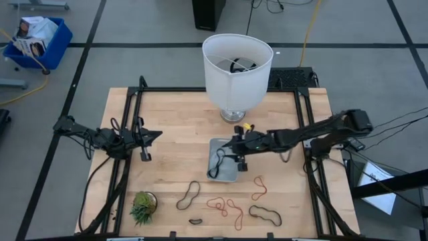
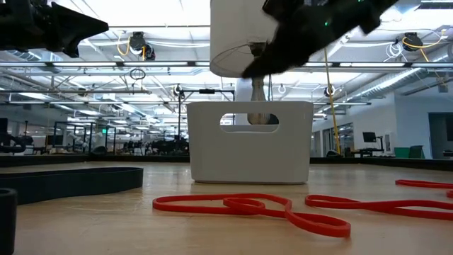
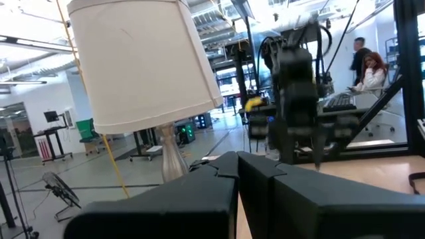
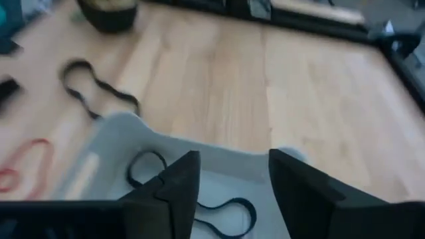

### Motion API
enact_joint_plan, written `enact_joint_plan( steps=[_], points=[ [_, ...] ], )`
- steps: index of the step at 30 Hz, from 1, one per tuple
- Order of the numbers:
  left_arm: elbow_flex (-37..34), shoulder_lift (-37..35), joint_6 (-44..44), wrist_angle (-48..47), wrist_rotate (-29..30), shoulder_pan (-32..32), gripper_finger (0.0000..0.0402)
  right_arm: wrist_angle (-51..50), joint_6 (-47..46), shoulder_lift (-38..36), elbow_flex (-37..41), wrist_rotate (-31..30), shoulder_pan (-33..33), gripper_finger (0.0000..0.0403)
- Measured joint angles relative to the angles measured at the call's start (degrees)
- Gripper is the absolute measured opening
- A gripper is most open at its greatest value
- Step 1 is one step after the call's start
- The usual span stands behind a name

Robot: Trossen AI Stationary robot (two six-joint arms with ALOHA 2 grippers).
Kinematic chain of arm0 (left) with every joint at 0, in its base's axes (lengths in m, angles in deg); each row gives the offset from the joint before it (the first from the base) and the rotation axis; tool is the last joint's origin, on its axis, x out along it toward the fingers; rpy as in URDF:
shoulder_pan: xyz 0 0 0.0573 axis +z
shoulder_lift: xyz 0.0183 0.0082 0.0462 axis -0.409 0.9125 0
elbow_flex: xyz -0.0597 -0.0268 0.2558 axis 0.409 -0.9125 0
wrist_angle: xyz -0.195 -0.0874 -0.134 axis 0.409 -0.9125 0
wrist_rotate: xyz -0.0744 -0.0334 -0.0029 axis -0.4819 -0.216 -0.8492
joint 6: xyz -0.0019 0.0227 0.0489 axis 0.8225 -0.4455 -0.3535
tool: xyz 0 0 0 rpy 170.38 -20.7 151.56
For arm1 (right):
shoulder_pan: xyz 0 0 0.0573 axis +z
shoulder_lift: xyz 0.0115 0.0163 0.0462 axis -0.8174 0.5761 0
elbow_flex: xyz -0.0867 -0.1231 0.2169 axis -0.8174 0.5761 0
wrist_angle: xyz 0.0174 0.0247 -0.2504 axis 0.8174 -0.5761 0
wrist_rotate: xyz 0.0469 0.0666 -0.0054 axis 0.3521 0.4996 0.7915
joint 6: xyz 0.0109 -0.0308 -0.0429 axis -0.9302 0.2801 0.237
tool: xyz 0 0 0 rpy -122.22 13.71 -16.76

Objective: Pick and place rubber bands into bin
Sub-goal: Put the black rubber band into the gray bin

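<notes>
The pale grey-blue bin (image 1: 227, 150) lies at the table's middle, in front of the lamp; it also shows in the low view (image 2: 249, 152). A black rubber band (image 4: 226, 211) lies inside it on the floor of the bin (image 4: 109, 143). My right gripper (image 1: 239, 158) hovers over the bin, open and empty (image 4: 231, 179). My left gripper (image 1: 155, 135) waits shut at the table's left (image 3: 238, 162). More bands lie flat near the table's front: a dark one (image 1: 188, 194), red ones (image 1: 225, 207) (image 1: 259, 188), another dark one (image 1: 265, 215).
A tall white lamp (image 1: 237, 70) stands just behind the bin. A small potted plant (image 1: 143, 206) sits at the front left. A short dark band (image 1: 195, 221) lies at the front edge. People show in the room behind (image 3: 368, 70).
</notes>
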State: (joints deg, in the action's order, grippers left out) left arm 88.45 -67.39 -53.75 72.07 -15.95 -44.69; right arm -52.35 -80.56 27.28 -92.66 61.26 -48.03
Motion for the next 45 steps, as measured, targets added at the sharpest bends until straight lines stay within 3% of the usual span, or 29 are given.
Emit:
enact_joint_plan(
  steps=[4, 12, 15, 19, 28, 32, 37, 45],
  points=[
    [0.0, 0.0, 0.0, -0.5, 0.0, 0.0, 0.0008, -6.3, 1.2, -9.7, 0.0, 0.1, 2.4, 0.0127],
    [0.0, 0.0, -0.3, -0.8, 1.0, 0.0, 0.0008, -16.9, 4.6, -29.0, 2.2, 0.1, 6.9, 0.0008],
    [0.0, 0.0, -0.4, -0.7, 1.0, 0.0, 0.0008, -17.7, 3.7, -35.9, 7.1, -0.1, 7.3, 0.0013],
    [0.0, 0.0, -0.5, -0.7, 1.0, 0.0, 0.0008, -10.7, 2.0, -43.5, 16.8, -1.8, 7.2, 0.0003],
    [0.0, 0.0, -1.5, -0.7, 1.0, 0.0, 0.0008, -3.0, 3.4, -56.0, 31.7, -1.5, 7.1, 0.0001],
    [0.0, 0.0, -2.4, -0.7, 1.0, 0.0, 0.0008, -2.2, 0.6, -63.6, 35.8, -6.2, 4.1, 0.0001],
    [0.0, 0.0, -3.0, -0.7, 1.0, 0.0, 0.0008, -2.3, -1.2, -69.5, 38.1, 4.6, 0.3, 0.0001],
    [0.0, 0.0, -3.0, -0.6, 1.1, 0.0, 0.0008, 2.5, -6.8, -74.3, 43.4, 12.0, -1.7, 0.0]
  ],
)
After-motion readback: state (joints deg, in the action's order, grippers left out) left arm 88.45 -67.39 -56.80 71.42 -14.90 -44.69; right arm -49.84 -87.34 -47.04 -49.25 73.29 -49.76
